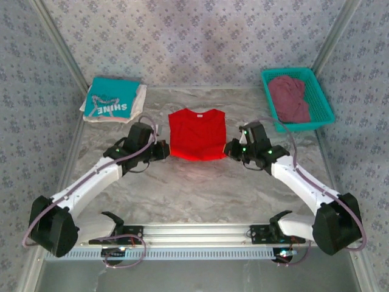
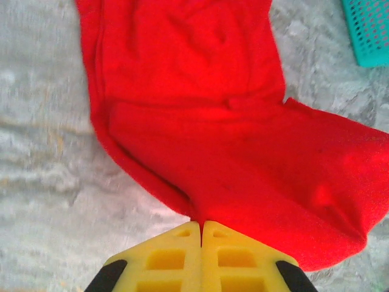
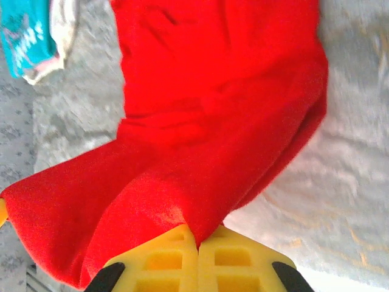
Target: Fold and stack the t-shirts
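Table with grey marble pattern, red shirt at its middle, laid out as a rough rectangle. Near left corner of it pinched by left gripper; near right corner pinched by right gripper. Both arms reaching in from the near corners of table, one at each side of the shirt's near edge.

From left wrist: yellow fingers pressed together with no gap, red shirt coming out exactly at the tips and bunched a little there. Farther on, cloth flat, with one fold line across it. Corner of basket at upper right.

From right wrist: yellow fingers also closed tight, red shirt draped over the tips and held between them, the rest stretching away flat on table.

Teal shirt with white "SHINE" print, folded, at far left of table, lying on top of folded white shirt, well apart from red shirt. Maroon shirt crumpled and not folded, inside the teal basket at far right corner.
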